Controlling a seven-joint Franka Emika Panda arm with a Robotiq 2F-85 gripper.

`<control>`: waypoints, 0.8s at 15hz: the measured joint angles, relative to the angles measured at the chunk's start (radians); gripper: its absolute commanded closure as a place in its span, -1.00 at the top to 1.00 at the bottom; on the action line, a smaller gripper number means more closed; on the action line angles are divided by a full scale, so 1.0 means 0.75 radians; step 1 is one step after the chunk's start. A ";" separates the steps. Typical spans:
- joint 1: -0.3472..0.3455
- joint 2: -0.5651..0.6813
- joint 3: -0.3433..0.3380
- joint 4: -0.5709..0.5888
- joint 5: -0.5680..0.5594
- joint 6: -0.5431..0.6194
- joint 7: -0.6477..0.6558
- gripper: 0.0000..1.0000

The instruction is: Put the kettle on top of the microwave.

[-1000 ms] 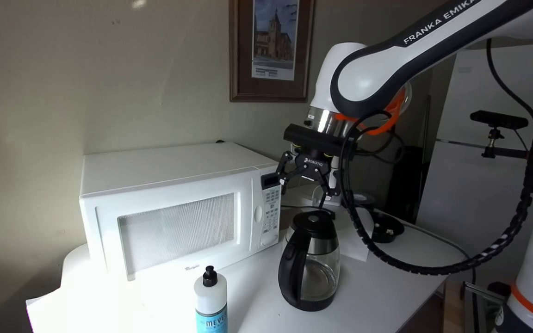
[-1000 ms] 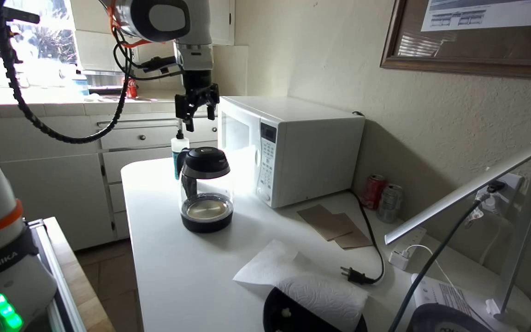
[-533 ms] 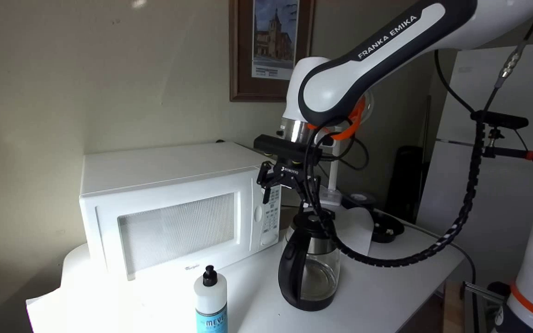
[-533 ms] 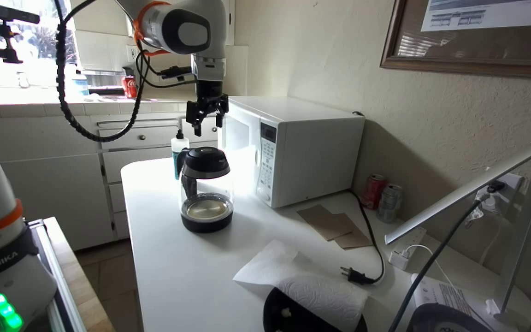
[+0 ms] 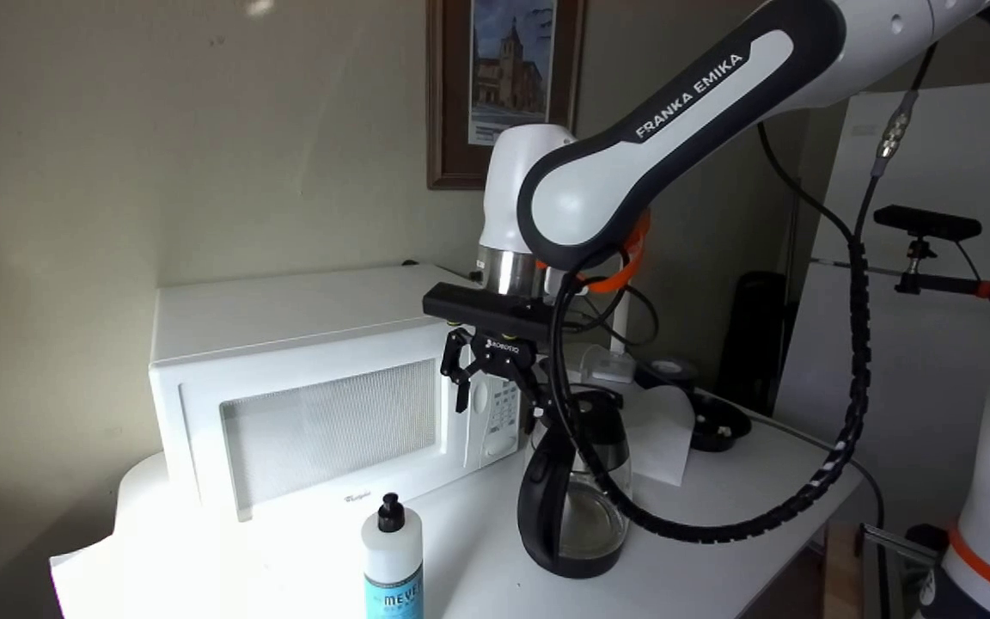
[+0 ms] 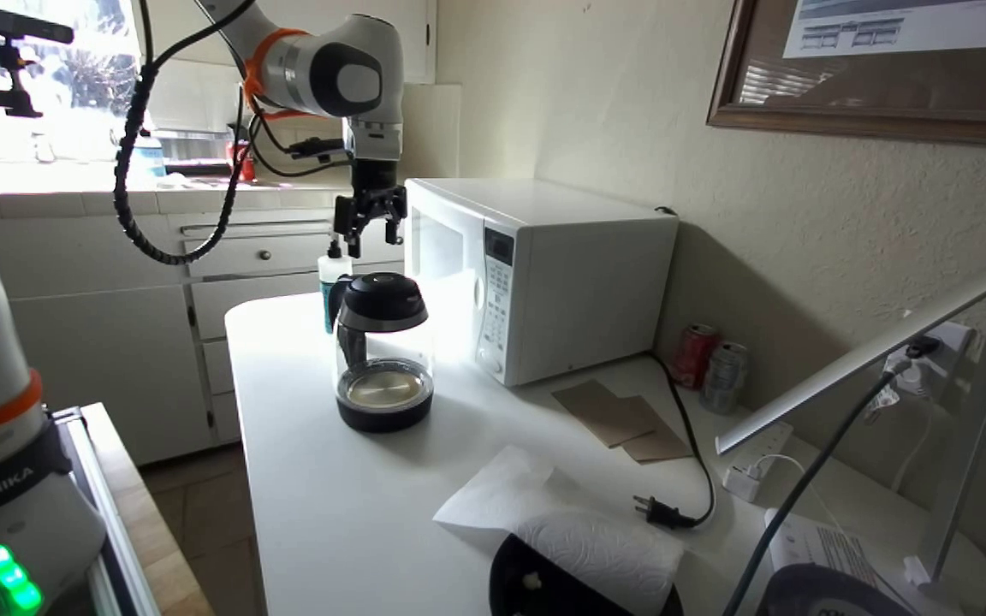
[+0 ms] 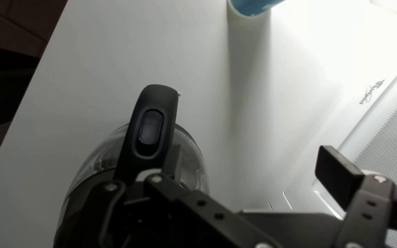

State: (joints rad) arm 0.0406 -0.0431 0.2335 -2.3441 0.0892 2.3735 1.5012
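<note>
The kettle, glass with a black lid and handle, stands upright on the white table in both exterior views (image 5: 544, 507) (image 6: 385, 297). The large white microwave (image 5: 314, 344) stands beside it with its door closed; it also shows in an exterior view (image 6: 591, 299). My gripper (image 5: 498, 411) is open and empty, held above the table near the kettle's lid and in front of the microwave's door side. In the wrist view my gripper (image 7: 255, 167) has its fingers wide apart. The left finger overlaps the kettle (image 7: 151, 127) and hides part of its lid; no contact is visible.
A white bottle with a black cap (image 5: 393, 550) stands in front of the microwave. A paper towel (image 6: 596, 547), a black pan (image 6: 527, 582), brown cardboard (image 6: 621, 419), two cans (image 6: 723, 376) and a lamp (image 6: 972, 428) are on the table. The table edge (image 7: 29, 84) shows.
My gripper has moved left and lower in an exterior view, from above the kettle to beside its lid. It stays open. The kettle and microwave have not moved.
</note>
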 measured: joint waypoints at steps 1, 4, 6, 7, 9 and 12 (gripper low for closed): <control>0.000 0.000 -0.010 0.000 0.000 0.000 -0.004 1.00; -0.001 0.000 -0.022 0.000 0.000 0.000 -0.010 1.00; 0.000 0.000 -0.022 0.000 0.000 0.000 -0.010 1.00; 0.000 0.000 -0.022 0.000 0.000 0.000 -0.010 1.00; 0.000 0.000 -0.022 0.000 0.000 0.000 -0.010 1.00; 0.010 -0.001 -0.027 0.000 -0.003 0.000 0.006 1.00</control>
State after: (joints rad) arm 0.0483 -0.0436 0.2133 -2.3442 0.0872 2.3733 1.5061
